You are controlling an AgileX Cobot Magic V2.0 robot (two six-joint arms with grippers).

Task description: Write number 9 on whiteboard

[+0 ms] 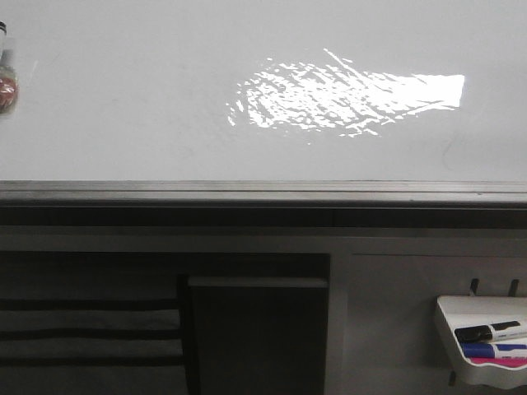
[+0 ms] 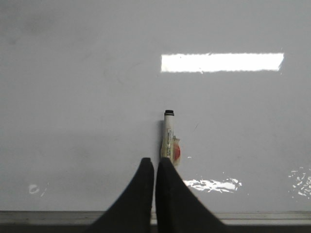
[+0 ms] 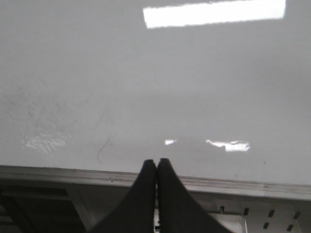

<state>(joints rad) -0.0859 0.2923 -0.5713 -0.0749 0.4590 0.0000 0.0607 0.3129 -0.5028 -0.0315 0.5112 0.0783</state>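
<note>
Both your hands, left hand and right hand, sit clenched, grasping nothing, before the unmarked whiteboard

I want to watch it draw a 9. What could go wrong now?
The left claw is shut with no marker in it, and the marker lies loose on the whiteboard, so it may roll when grabbed. Glare could hide thin lines.

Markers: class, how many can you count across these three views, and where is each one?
3. One marker lies on the whiteboard beyond the left gripper. A black marker and a blue-and-pink marker sit in the tray. More may be hidden there.
</note>
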